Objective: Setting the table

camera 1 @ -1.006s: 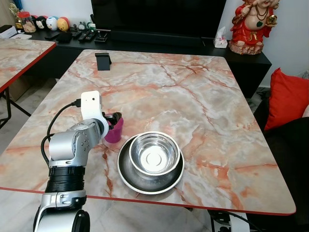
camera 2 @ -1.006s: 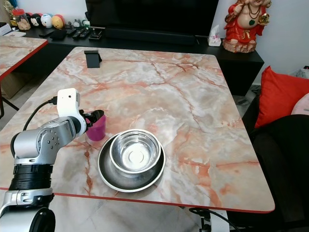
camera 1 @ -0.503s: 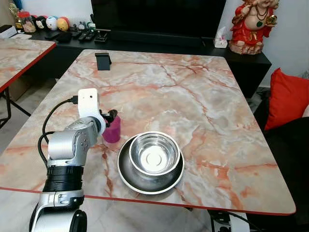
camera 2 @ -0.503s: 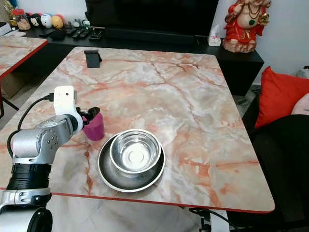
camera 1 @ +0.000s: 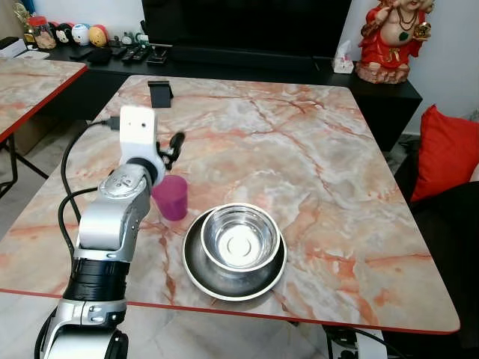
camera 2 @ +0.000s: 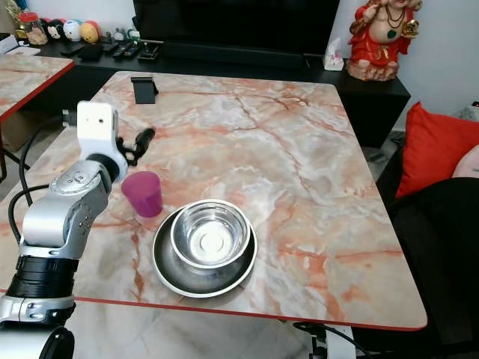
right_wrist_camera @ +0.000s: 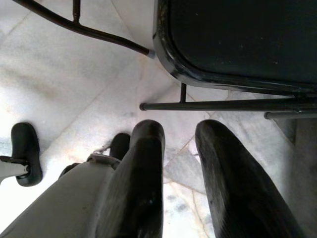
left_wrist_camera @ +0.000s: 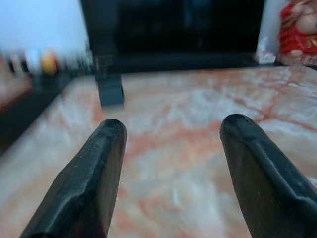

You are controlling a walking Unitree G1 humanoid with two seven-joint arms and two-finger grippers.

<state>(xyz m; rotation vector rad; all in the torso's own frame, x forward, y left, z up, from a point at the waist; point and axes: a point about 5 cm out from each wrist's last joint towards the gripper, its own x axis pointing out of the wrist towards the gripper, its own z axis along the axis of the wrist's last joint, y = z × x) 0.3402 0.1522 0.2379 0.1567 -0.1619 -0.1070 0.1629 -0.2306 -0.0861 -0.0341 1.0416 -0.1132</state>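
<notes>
A pink cup [camera 1: 171,197] stands upright on the marble table [camera 1: 299,149], just left of a steel bowl [camera 1: 239,238] that sits in a steel plate [camera 1: 196,273]. My left gripper [camera 1: 174,146] hovers above and a little beyond the cup, apart from it. In the left wrist view this gripper [left_wrist_camera: 173,129] is open with nothing between its fingers, and bare table lies ahead of it. My right gripper [right_wrist_camera: 178,131] hangs idle over the floor, its fingers slightly apart and holding nothing.
A black phone stand [camera 1: 159,93] sits at the table's far left. A second marble table [camera 1: 30,82] stands to the left, a red cushion [camera 1: 445,153] to the right. Behind are a TV console and a red statue [camera 1: 389,41]. Black furniture legs [right_wrist_camera: 223,105] stand near the right gripper.
My left gripper has let go of the pink cup, opened, and risen up and away toward the far side. The cup stays upright on the table.
</notes>
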